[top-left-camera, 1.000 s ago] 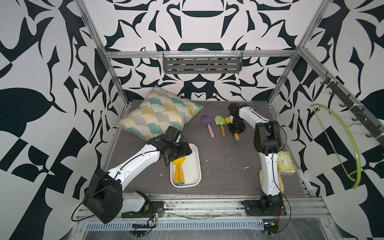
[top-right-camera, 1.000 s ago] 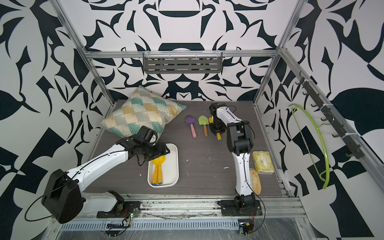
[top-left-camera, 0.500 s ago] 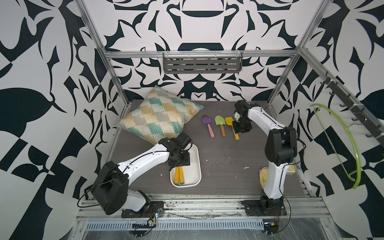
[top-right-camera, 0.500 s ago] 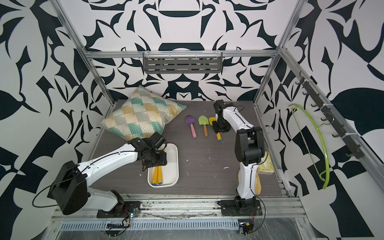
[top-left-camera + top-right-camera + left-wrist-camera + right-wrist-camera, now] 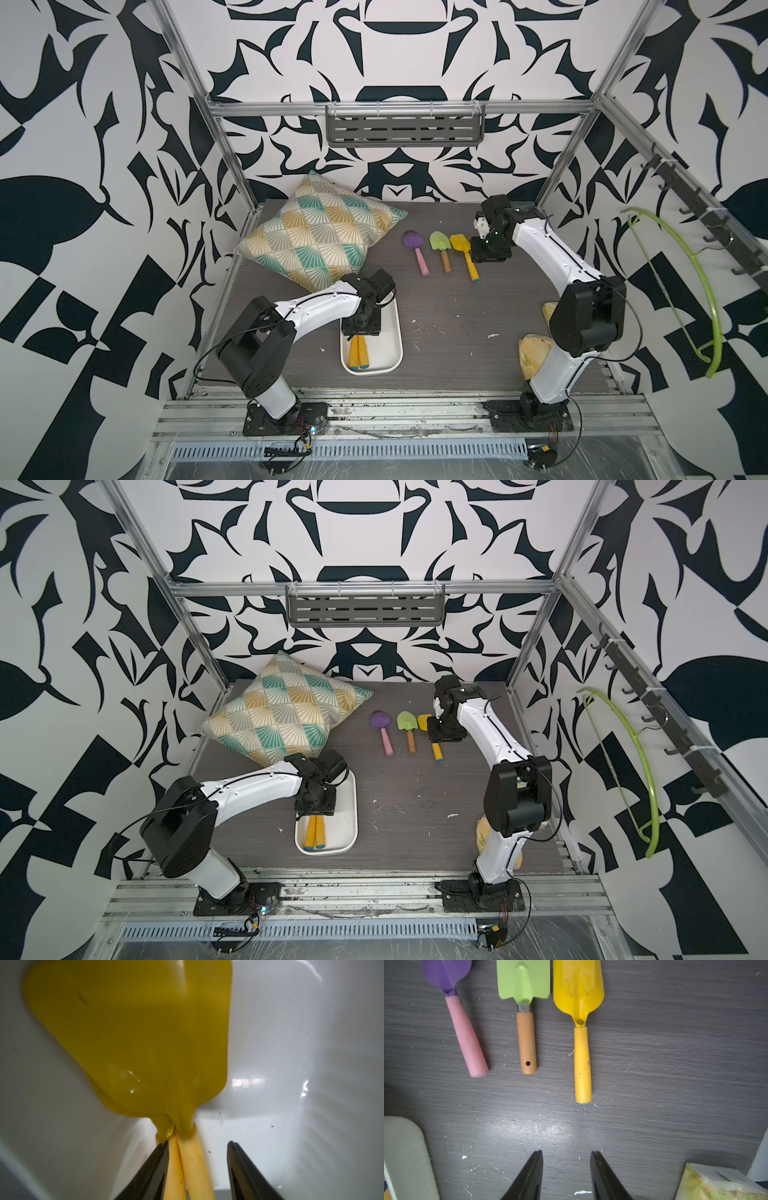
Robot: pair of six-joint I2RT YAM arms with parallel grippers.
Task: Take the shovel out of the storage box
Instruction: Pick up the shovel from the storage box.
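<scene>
The storage box (image 5: 397, 332) (image 5: 353, 812) is a shallow white tub at the front middle of the table. Two yellow shovels lie in it side by side, their blue-tipped handles (image 5: 358, 353) (image 5: 314, 833) pointing to the front. My left gripper (image 5: 360, 328) (image 5: 197, 1142) is down inside the box, open, with both handles between its fingers. One finger (image 5: 160, 1157) lies over one handle; the other stands clear of the second handle. The blades (image 5: 135, 1032) overlap against the white wall (image 5: 291, 1064). My right gripper (image 5: 490, 249) (image 5: 565, 1152) hangs open and empty at the back right.
Three shovels lie on the table at the back: purple with a pink handle (image 5: 417, 251), green with a wooden handle (image 5: 441, 249), and yellow (image 5: 465, 253) next to the right gripper. A patterned pillow (image 5: 320, 237) sits back left. Yellow packets (image 5: 534, 353) lie front right.
My left gripper has moved over the box and come down into it, its jaws narrowing around the handles. The right arm has drawn slightly right, away from the yellow shovel on the table.
</scene>
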